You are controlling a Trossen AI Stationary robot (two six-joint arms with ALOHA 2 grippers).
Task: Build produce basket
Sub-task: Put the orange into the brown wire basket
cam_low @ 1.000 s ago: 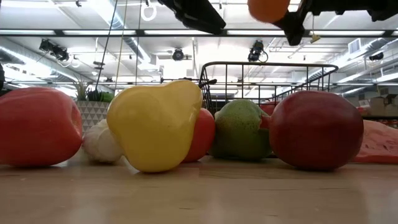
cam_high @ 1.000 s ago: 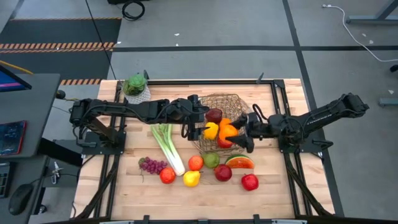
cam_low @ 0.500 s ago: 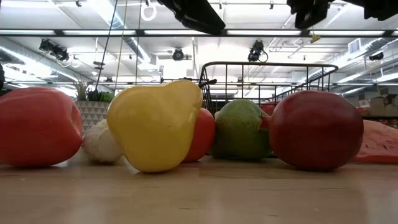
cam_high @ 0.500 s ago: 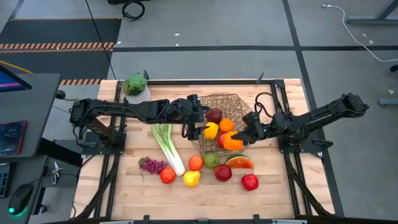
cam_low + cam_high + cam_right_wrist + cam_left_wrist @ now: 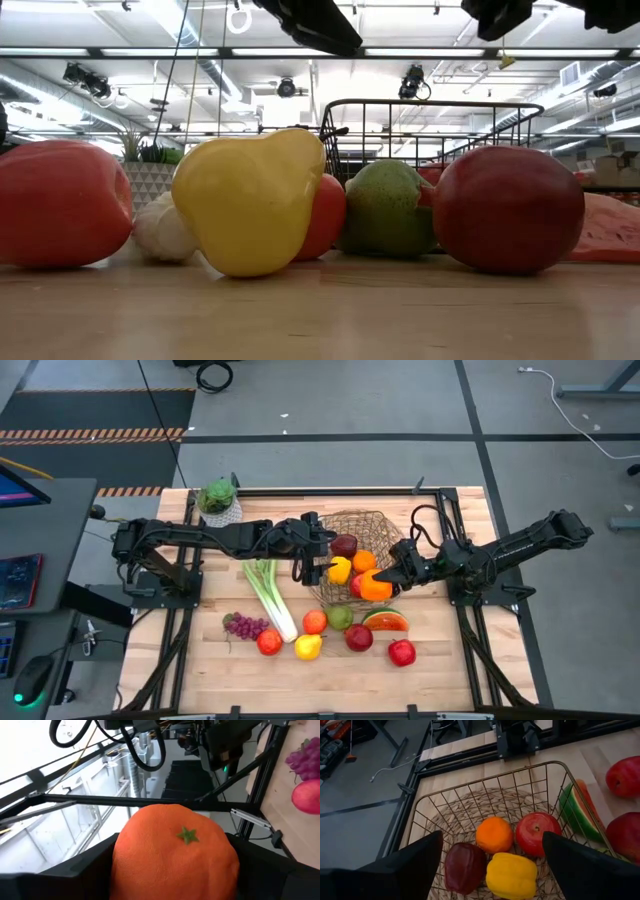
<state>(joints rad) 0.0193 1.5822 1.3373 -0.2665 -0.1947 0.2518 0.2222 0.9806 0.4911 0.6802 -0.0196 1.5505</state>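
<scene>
The right gripper (image 5: 385,582) holds one orange (image 5: 376,587) between its fingers, above the near rim of the basket (image 5: 372,523). The left gripper (image 5: 316,567) is open and holds nothing; it hangs at the opposite side of the basket.

Just in front of the left gripper, four pieces lie in the basket: one yellow pepper (image 5: 511,875), one dark red apple (image 5: 465,868), one second orange (image 5: 494,834) and one bright red apple (image 5: 537,833).

On the table (image 5: 450,660), on the near side of the two grippers, lie three more red apples, one near the grapes (image 5: 269,642), one beside the green fruit (image 5: 359,637), and one past the watermelon (image 5: 402,652). There are also one leek (image 5: 270,592), one bunch of purple grapes (image 5: 245,625), one yellow pear, one green fruit (image 5: 340,617), one watermelon slice (image 5: 385,621) and one orange-red fruit (image 5: 315,622).
</scene>
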